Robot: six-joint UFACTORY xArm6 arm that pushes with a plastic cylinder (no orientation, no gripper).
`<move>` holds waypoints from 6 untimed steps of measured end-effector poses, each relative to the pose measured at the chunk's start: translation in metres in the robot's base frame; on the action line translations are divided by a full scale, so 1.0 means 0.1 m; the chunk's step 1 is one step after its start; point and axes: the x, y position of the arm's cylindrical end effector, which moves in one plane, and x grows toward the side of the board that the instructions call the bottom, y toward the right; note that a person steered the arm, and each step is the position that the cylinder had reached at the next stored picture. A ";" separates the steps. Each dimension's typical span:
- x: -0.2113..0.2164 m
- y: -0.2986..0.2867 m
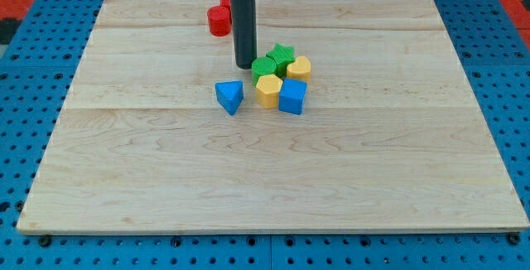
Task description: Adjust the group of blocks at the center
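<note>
A tight group of blocks sits near the board's centre: a green star [283,54], a green round block [264,65], a yellow block [299,68], a yellow hexagon [268,90] and a blue cube [292,97]. A blue triangular block [230,96] lies apart, to the view's left of the group. My tip [245,65] rests on the board just left of the green round block, close to it or touching it.
A red cylinder [219,21] stands near the view's top, left of the rod, with another red block [224,2] behind it, partly hidden. The wooden board [166,179] lies on a blue pegboard surface [25,71].
</note>
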 end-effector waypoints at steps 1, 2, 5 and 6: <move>0.10 -0.33; 0.36 -0.68; 1.24 -0.42; 0.81 -0.35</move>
